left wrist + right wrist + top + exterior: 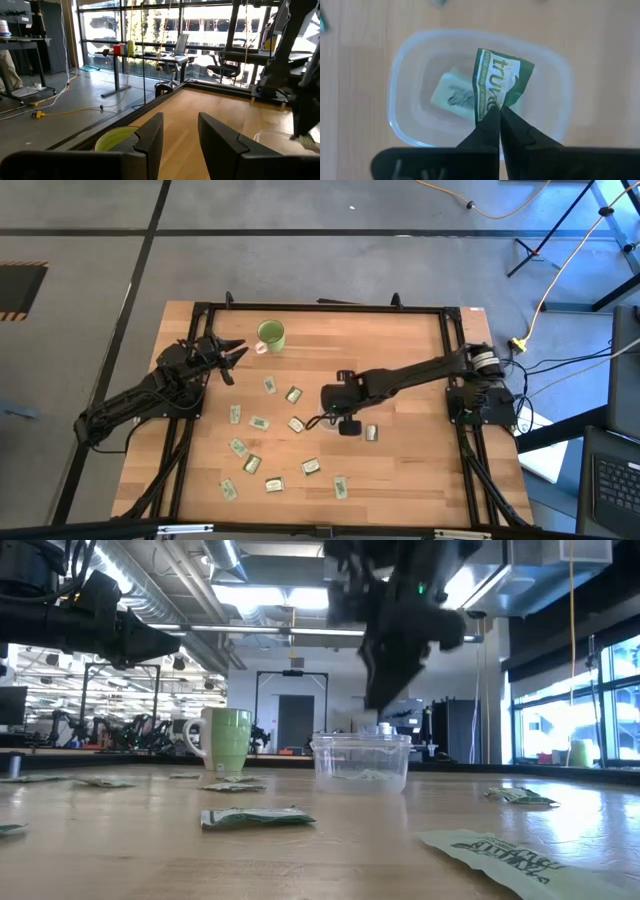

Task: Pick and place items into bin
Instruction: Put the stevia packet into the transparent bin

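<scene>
My right gripper (499, 117) hangs over the clear bin (402, 75), pointing steeply down and shut on a green-and-white packet (500, 75). One packet (450, 95) lies flat on the bin's floor. In the low view the bin (362, 762) stands on the table with my right gripper (385, 690) above it. In the high view that gripper (335, 408) is at the table's middle. Several more packets (259, 423) lie flat on the wood. My left gripper (237, 355) waits open at the far left, beside the green mug (270, 333). My right gripper pinches the packet's lower edge (492, 106) between its two fingertips, coming from above and pointing down. The packet is lifted clear and creased. It stands out beyond the fingertips over the bin's opening, touching neither the bin nor the packet inside.
Loose packets are scattered over the left and near half of the table (400, 460), one (371, 433) just right of my right gripper. In the low view a packet (258, 817) lies near the front and another (520, 796) at the right. The table's right part holds little.
</scene>
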`<state>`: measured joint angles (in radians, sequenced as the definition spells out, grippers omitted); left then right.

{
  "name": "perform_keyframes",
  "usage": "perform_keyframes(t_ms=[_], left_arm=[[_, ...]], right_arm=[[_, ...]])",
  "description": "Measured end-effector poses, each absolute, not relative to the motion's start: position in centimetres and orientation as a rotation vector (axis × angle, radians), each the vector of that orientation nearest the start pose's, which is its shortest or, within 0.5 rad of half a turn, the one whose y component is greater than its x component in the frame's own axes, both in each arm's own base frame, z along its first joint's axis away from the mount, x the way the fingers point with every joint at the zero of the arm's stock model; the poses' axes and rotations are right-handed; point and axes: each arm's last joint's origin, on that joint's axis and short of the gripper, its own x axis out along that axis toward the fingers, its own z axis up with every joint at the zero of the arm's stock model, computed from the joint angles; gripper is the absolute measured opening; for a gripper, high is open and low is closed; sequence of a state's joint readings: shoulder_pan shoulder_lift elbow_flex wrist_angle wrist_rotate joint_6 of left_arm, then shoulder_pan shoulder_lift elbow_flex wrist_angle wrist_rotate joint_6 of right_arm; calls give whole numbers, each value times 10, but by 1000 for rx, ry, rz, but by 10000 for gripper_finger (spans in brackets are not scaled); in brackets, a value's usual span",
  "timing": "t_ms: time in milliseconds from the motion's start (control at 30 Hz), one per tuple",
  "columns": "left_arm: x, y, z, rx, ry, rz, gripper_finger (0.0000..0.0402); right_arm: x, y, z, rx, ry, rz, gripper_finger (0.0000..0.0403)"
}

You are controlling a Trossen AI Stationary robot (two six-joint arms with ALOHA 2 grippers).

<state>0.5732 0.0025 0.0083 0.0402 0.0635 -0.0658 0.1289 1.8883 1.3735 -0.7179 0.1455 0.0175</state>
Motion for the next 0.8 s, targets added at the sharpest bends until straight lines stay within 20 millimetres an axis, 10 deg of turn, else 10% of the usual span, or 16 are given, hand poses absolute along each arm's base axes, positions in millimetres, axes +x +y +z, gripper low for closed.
perform_keyframes(t_ms=[567, 800], left_arm=[[83, 51, 170, -50, -61, 508, 116], [83, 51, 170, -50, -60, 507, 116]], right_arm=[[378, 37, 178, -134, 1284, -33, 37], [355, 47, 217, -52, 1272, -90, 78]])
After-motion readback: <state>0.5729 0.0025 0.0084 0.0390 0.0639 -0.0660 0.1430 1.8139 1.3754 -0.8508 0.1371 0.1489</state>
